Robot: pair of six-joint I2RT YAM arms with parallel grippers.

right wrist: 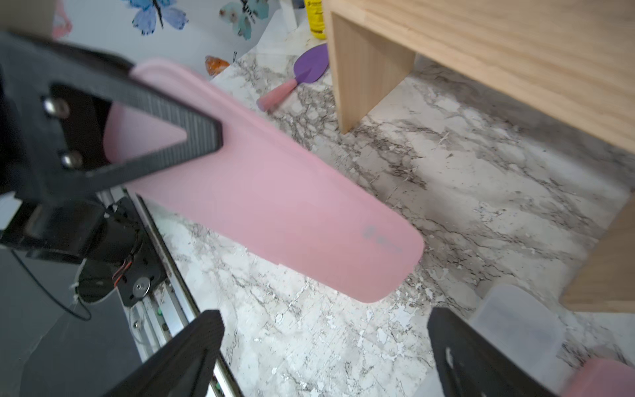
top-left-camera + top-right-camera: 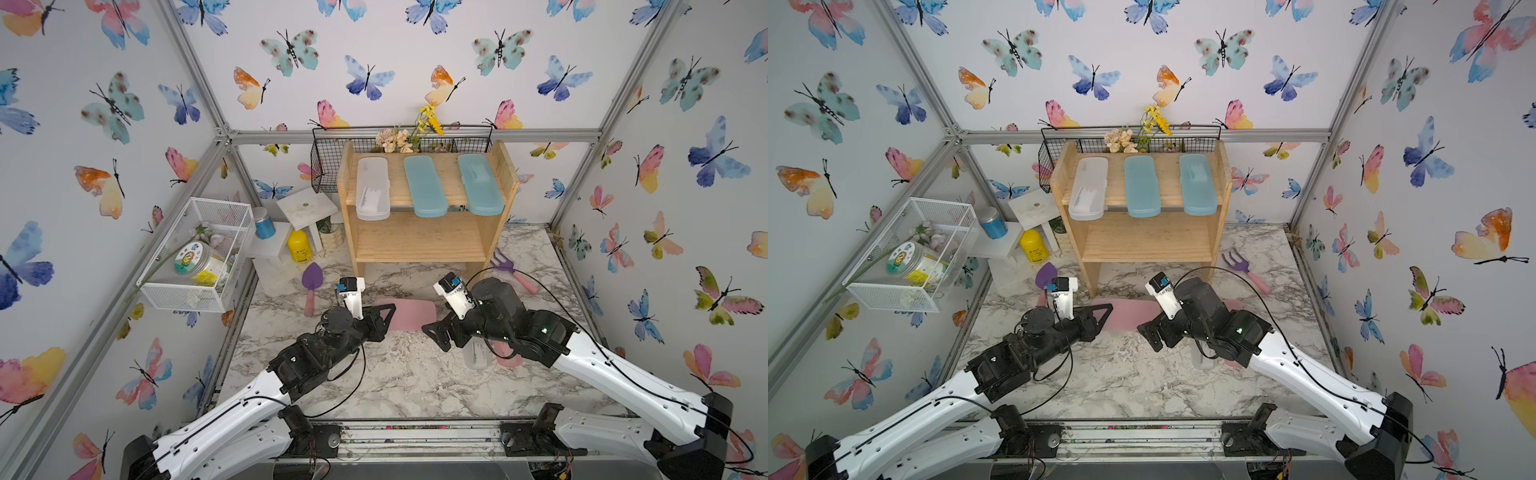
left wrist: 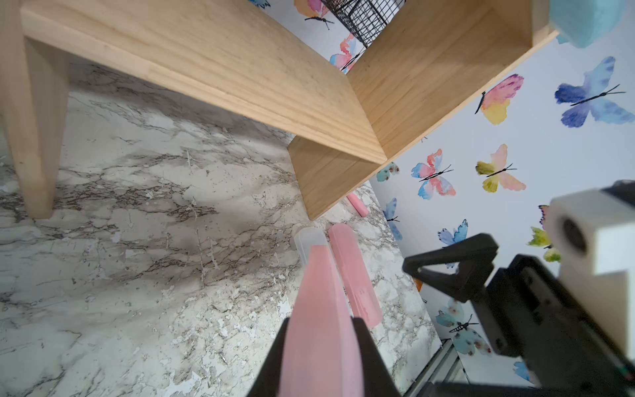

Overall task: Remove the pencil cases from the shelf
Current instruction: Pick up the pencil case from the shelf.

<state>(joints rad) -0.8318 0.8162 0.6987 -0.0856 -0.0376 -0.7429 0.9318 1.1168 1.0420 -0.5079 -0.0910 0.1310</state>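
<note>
Butterfly-papered booth, marble tabletop (image 2: 395, 382). The left gripper (image 2: 386, 312) pinches one end of a pink pencil case (image 2: 413, 313), clear of the shelf (image 2: 415, 245). The right gripper (image 2: 434, 332) gapes wide just off its free end. Held by one end, the case may swivel, or get knocked loose there.

Left claw (image 3: 323, 324) pinched tight (arm reaching forward, raised); right claw (image 1: 324, 312) gapes wide.

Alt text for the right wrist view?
The left gripper, shut on one end of a pink pencil case, holds it over the marble tabletop near the wooden shelf. The right gripper, open, frames the foreground, a clear pencil case beside one finger.
</note>
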